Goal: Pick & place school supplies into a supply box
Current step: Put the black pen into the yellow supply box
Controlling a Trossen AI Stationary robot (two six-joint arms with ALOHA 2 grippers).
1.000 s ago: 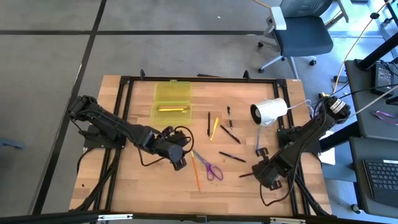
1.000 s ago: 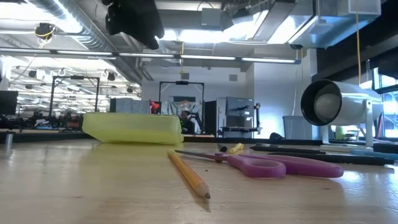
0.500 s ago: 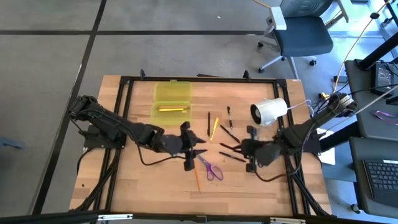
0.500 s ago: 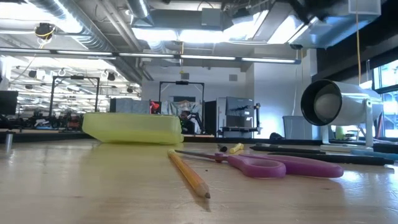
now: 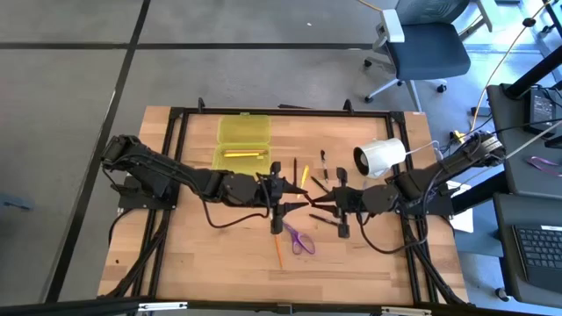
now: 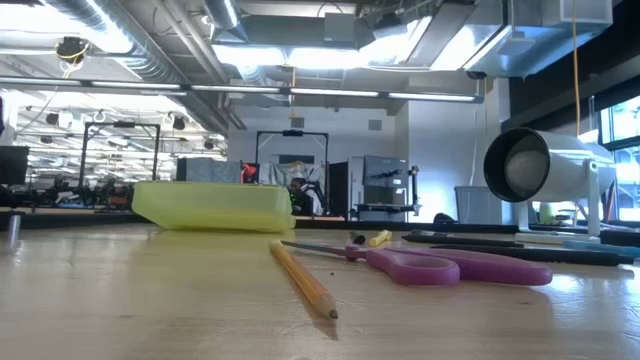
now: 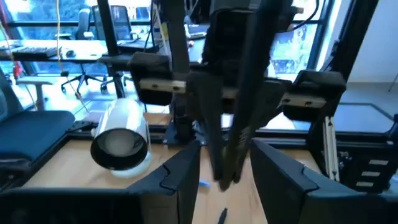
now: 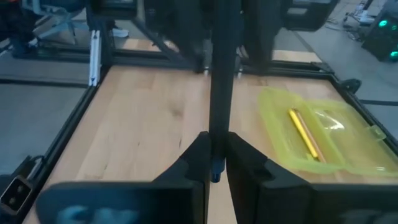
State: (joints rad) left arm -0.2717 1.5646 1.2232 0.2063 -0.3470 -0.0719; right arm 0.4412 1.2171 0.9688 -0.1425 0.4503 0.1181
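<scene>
Two grippers meet nose to nose above the middle of the worktop (image 5: 193, 254). The right gripper (image 5: 327, 200) is clenched on a thin black pen (image 5: 310, 202), which sticks straight out ahead of its fingers toward the other arm. The left gripper (image 5: 294, 204) faces it with its jaws apart, one on each side of the pen's free end; in its wrist view neither finger seems to touch the pen, so this looks like a handover not yet completed.

My reading of the pen: light, stiff and smooth, so it will not bend but could swivel or slip in a shallow pinch. The left gripper would do best to close across the barrel a little back from the tip, squarely, before the right one lets go.

Farther out, the purple-handled scissors (image 5: 301, 239) and an orange pencil (image 5: 277, 250) lie on the worktop just in front of the grippers, other pens lie just behind them, and the white cylinder (image 5: 379, 158) stands beside the right arm. The supply box (image 5: 221, 132) lies open at the back left, well apart from the pen, with a yellow pencil (image 5: 239, 154) already inside
</scene>
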